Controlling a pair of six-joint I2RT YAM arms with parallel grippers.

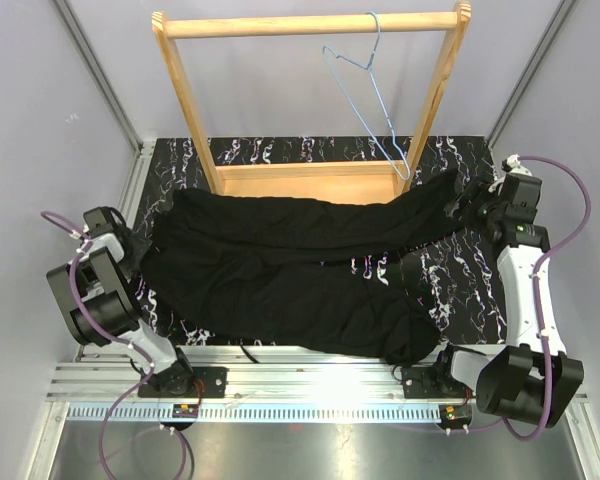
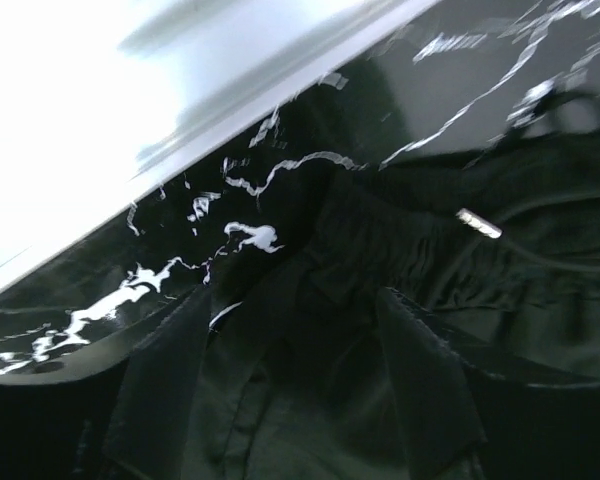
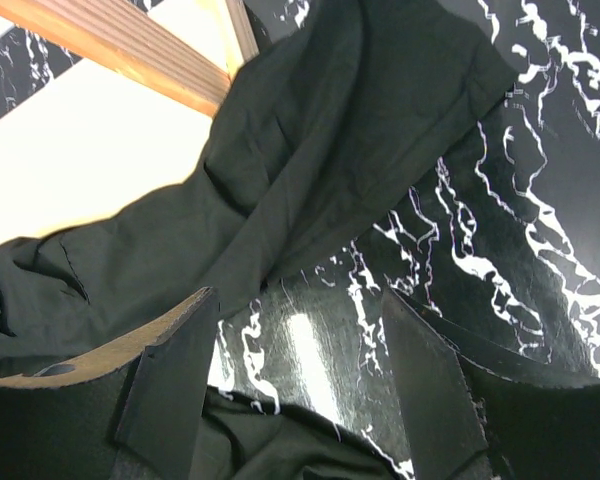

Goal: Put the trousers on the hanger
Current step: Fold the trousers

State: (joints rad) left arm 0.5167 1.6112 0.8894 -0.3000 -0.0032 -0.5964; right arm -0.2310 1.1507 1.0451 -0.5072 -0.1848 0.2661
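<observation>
The black trousers (image 1: 280, 270) lie crumpled across the marbled table, waist to the left, legs running right. The light-blue wire hanger (image 1: 366, 66) hangs by its hook from the wooden rack's top bar, apart from the trousers. My left gripper (image 1: 142, 255) is at the waist end. In the left wrist view it (image 2: 290, 300) stands open, its fingers on either side of the gathered waistband (image 2: 400, 250). My right gripper (image 1: 473, 205) is at the leg ends. In the right wrist view it (image 3: 300, 300) is open over bare table, with the trouser leg (image 3: 310, 150) just beyond its fingertips.
The wooden rack (image 1: 310, 22) stands at the back of the table, and its base board (image 3: 130, 50) lies against the middle of the farther leg. A metal drawstring tip (image 2: 477, 223) lies on the waistband. The black marbled table top (image 1: 460, 270) is walled in by grey panels on each side.
</observation>
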